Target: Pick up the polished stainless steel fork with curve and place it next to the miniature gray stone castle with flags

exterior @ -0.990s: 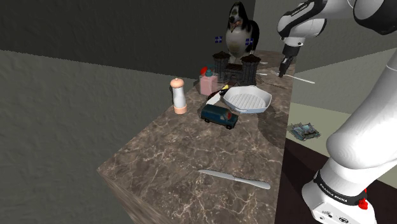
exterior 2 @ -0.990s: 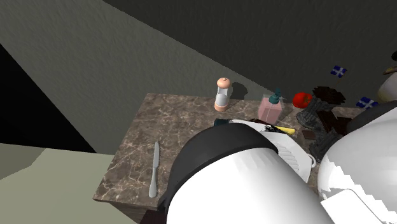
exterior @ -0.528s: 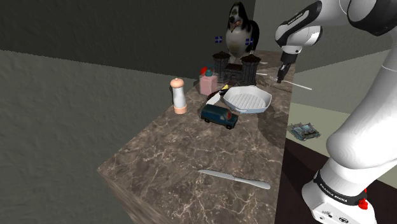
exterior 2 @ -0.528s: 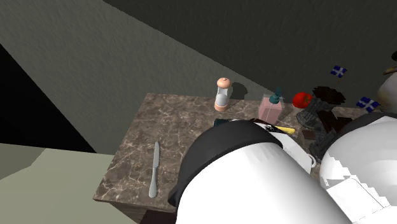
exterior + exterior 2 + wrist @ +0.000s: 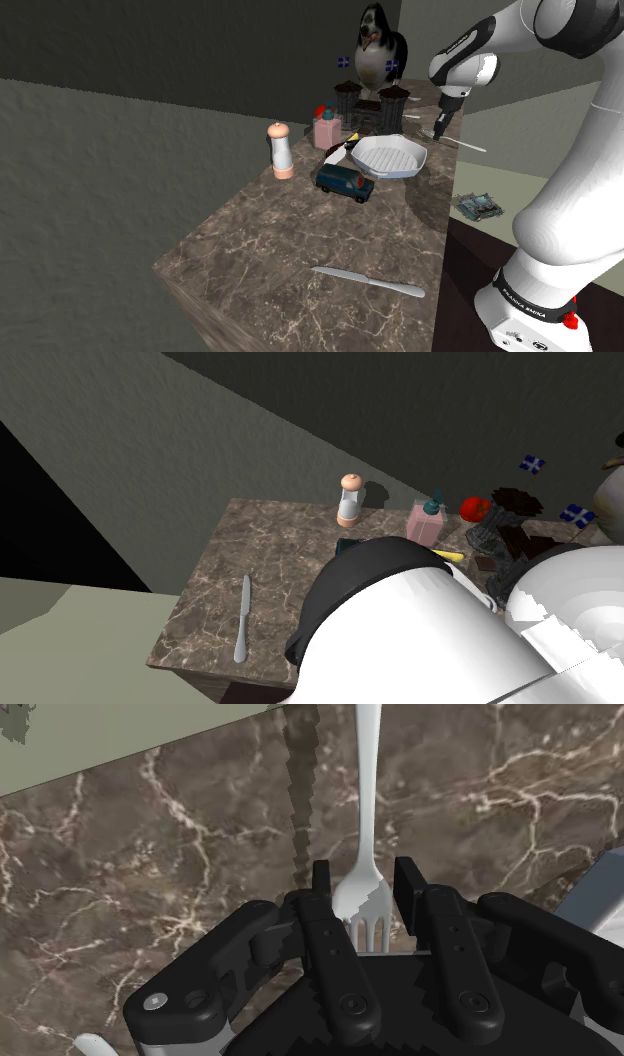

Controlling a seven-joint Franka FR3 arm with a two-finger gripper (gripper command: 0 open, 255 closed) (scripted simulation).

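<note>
Nearest on the marble counter (image 5: pixel 270 260) lies a knife (image 5: pixel 368 281), which has no part in the task. Farther in stand a blue toy van (image 5: pixel 344 182) and a white dish (image 5: pixel 388 157), filling the place in front of the castle (image 5: pixel 368 108). The free spot seems to be on the castle's right side in the shoulder view. There, at the far right of the counter, the gripper (image 5: pixel 438 130) holds the fork (image 5: pixel 466 146). In the wrist view its fingers (image 5: pixel 320 884) are narrow and clasp the fork (image 5: pixel 365 814) at the head. The fork's shadow lies apart from it, so I judge it is lifted for carrying.
</note>
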